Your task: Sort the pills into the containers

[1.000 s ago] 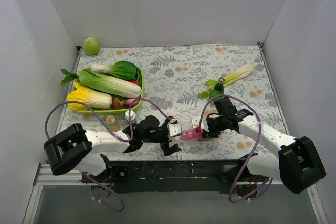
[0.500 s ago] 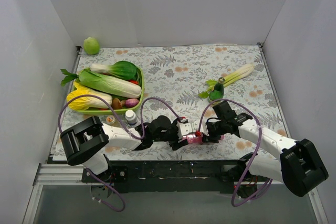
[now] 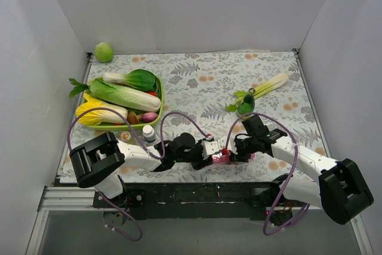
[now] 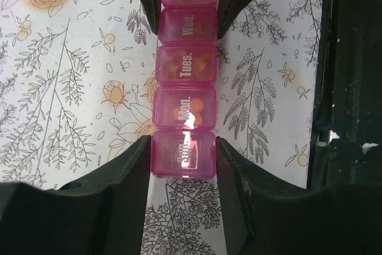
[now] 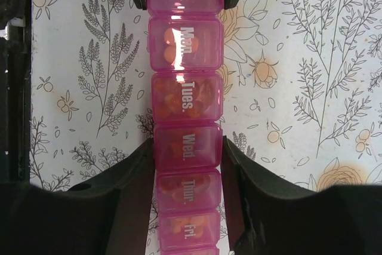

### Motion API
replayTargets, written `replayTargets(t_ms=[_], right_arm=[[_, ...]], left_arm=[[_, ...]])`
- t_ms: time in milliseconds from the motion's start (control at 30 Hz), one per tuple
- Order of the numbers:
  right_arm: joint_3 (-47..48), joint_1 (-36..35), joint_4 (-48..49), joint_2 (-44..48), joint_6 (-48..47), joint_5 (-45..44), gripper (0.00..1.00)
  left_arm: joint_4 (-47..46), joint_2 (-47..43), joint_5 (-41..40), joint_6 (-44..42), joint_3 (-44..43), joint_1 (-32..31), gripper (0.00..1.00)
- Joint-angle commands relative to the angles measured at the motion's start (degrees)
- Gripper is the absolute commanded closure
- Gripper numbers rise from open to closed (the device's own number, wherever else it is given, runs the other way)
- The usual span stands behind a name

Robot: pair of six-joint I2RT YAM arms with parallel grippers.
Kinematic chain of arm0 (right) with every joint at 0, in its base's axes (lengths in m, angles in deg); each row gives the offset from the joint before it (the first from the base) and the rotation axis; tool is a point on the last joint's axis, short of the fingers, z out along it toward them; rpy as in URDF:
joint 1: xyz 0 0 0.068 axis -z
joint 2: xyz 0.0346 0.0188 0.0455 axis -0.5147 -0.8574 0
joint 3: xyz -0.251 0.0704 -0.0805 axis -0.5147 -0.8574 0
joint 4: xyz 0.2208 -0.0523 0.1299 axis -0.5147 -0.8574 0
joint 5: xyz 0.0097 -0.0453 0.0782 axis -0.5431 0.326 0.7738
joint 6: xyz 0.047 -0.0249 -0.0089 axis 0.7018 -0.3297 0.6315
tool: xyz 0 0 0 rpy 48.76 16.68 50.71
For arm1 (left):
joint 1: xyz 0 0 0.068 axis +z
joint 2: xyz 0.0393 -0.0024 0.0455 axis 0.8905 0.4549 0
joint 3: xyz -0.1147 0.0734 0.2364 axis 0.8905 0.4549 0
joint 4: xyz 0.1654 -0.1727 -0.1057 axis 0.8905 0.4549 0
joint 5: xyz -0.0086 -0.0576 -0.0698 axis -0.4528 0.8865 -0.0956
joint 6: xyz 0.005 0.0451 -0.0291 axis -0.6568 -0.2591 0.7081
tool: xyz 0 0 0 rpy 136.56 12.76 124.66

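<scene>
1. Flat on the floral surface [image 3: 197, 88], near its front edge: pink pill organizer [image 4: 185, 82], lids closed.
2. Gripped at the "Sun." end by the left hand [image 4: 184, 156], narrowed onto both sides.
3. Gripped at the "Wed." compartment by the right hand [image 5: 188, 153], pressed to both sides.
4. Orange pills [image 5: 179, 97] visible through the "Mon." and "Tues." lids.
5. Well apart, rear left: green tray [image 3: 160, 97] of vegetables.

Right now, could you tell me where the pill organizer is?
In the top view the pill organizer lies centre-front on the table, held by the left gripper and right gripper.
</scene>
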Motion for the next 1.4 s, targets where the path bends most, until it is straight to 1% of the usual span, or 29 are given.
replayTargets(t_ms=[0,100,200,267,300,400,500,600,733,767,800,833,867,900,967,1000,1133,1167,1300,1367], right_arm=[[-0.41,-0.25,1.44,1.58,0.84,0.33,0.83],[-1.11,-0.33,2.31,2.11,1.02,-0.37,0.84],[-2.25,-0.33,3.45,3.33,1.28,-1.25,0.85],[-2.86,-0.33,4.42,4.12,1.46,-1.96,0.85],[-3.3,-0.33,4.77,4.39,1.37,-2.31,0.86],[-3.83,-0.33,5.65,5.09,1.46,-3.1,0.86],[-3.92,-0.33,6.18,5.18,1.46,-3.36,0.87],[-3.92,-0.33,6.36,5.1,1.46,-3.45,0.87],[-4.36,-0.33,6.53,5.53,1.46,-4.15,0.87],[-4.54,-0.33,6.53,5.62,1.37,-4.16,0.87],[-4.62,-0.33,6.53,5.71,1.46,-4.16,0.87],[-4.8,-0.33,6.53,5.71,1.37,-4.16,0.87],[-4.8,-0.33,6.53,5.71,1.46,-3.98,0.87],[-4.8,-0.33,6.45,5.71,1.37,-3.89,0.87],[-4.63,-0.33,6.45,5.45,1.29,-3.45,0.87],[-4.54,-0.33,6.45,5.19,1.28,-3.19,0.87],[-4.45,-0.33,6.36,4.83,1.37,-3.1,0.87],[-4.45,-0.33,6.36,4.83,1.46,-3.1,0.87],[-4.63,-0.33,6.27,4.83,1.55,-3.1,0.86],[-4.71,-0.33,6.45,4.74,1.55,-3.01,0.86]], left_arm=[[2.1,0.04,0.04,0.36,-1.99,-0.21,0.84],[4.65,-0.4,1.09,2.47,-3.14,-0.3,1.0],[5.36,-1.54,3.2,7.47,-2.79,0.22,1.0],[4.83,-2.33,6.35,10.89,-2.44,1.71,1.0],[4.83,-2.68,7.41,14.74,-2.0,2.24,1.0],[4.57,-3.38,10.93,20.38,-1.21,4.09,1.0],[5.09,-3.04,13.48,23.82,-1.29,5.76,1.0],[6.59,-2.16,14.54,26.9,-2.08,7.08,1.0],[9.04,-0.66,15.68,33.31,-3.05,11.38,1.0],[9.22,-0.57,16.38,36.54,-3.05,14.0,0.97],[9.4,-0.57,16.39,37.97,-3.05,14.98,0.87],[9.49,-1.01,16.13,39.37,-2.88,16.65,0.85],[9.32,-1.36,15.95,41.04,-2.7,17.1,0.8],[9.49,-1.8,14.82,42.02,-2.7,17.36,0.66],[9.93,-2.86,11.83,43.16,-3.13,17.63,0.6],[10.36,-3.03,10.6,43.52,-3.57,17.63,0.51],[13.7,-2.68,5.5,43.69,-5.07,17.63,0.45],[14.14,-2.42,3.66,43.52,-5.25,17.63,0.44],[13.89,-3.12,2.42,43.87,-5.25,17.63,0.42],[13.18,-3.47,2.68,44.05,-4.99,17.63,0.38]])
